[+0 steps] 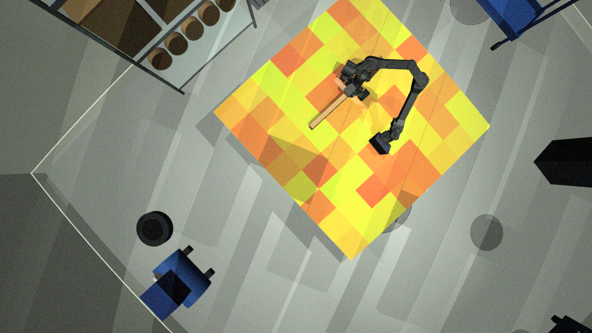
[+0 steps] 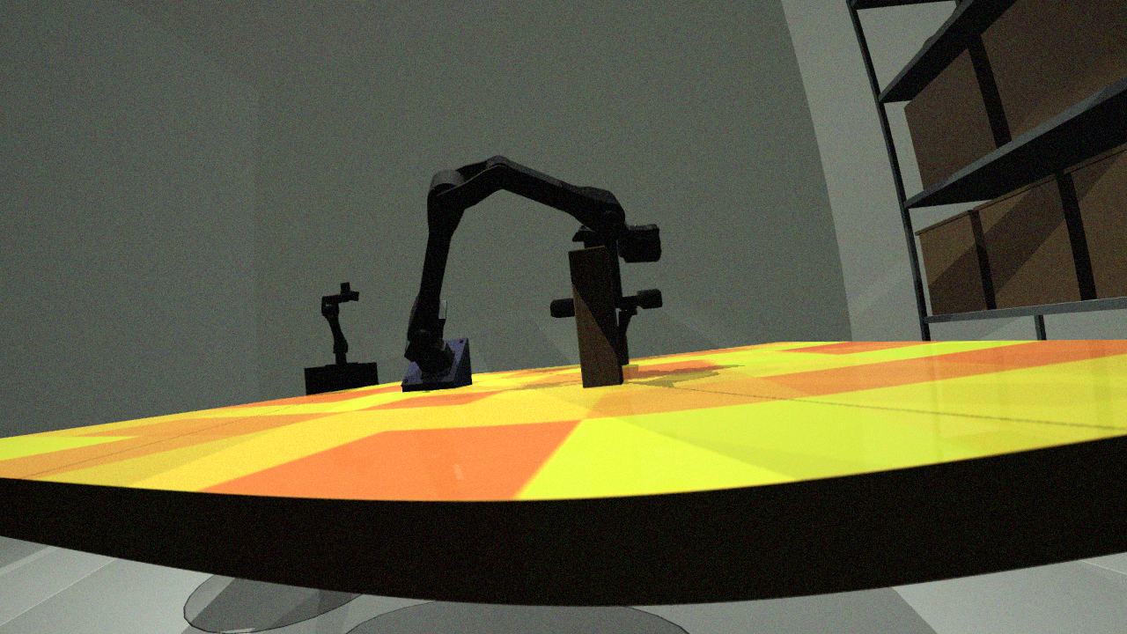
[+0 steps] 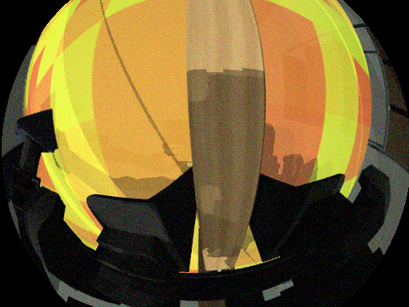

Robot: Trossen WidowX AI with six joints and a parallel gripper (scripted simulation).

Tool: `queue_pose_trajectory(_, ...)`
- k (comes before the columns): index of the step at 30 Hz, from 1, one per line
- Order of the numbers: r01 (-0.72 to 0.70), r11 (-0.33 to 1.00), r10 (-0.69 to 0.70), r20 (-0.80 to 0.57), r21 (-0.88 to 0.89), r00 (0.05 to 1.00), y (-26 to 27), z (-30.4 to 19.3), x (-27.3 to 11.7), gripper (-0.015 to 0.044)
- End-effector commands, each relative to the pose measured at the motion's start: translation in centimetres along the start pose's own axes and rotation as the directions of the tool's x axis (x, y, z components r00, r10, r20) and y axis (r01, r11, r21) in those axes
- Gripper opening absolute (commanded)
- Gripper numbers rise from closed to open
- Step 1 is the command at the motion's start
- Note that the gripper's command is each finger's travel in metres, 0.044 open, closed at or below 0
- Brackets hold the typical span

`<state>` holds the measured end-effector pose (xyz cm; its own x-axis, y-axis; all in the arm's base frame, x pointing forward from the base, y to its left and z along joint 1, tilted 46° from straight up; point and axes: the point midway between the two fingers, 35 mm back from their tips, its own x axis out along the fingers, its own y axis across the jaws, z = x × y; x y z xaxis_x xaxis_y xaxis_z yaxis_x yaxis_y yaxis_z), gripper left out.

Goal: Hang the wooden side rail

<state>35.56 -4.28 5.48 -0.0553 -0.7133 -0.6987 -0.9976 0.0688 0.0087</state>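
Note:
The wooden side rail is a long plank standing on edge. Its far end faces the exterior view and its lower edge there meets the table. My gripper is shut on the rail near its other end, with one black finger on each side in the wrist view. A pale wooden crosspiece, apparently the headboard post's foot, shows beside the gripper in the top view. The rest of the post, its slot and pins, and the rail's hooks are hidden by the arm and rail. I cannot tell whether the hooks sit on the pins.
The arm's base stands on the checkered table. The arm arches from it to the rail. A shelf and a blue cart stand beyond the table. A second arm shows in the background.

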Motion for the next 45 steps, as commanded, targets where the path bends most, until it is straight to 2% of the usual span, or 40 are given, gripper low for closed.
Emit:
queue_pose_trajectory(1,0.014,1.0,-0.014,0.0,-0.006,1.0,-0.23,-0.07,-0.53,0.0)
queue_pose_trajectory(45,0.014,1.0,-0.014,-0.001,-0.006,1.0,-0.15,-0.55,-0.46,0.0)
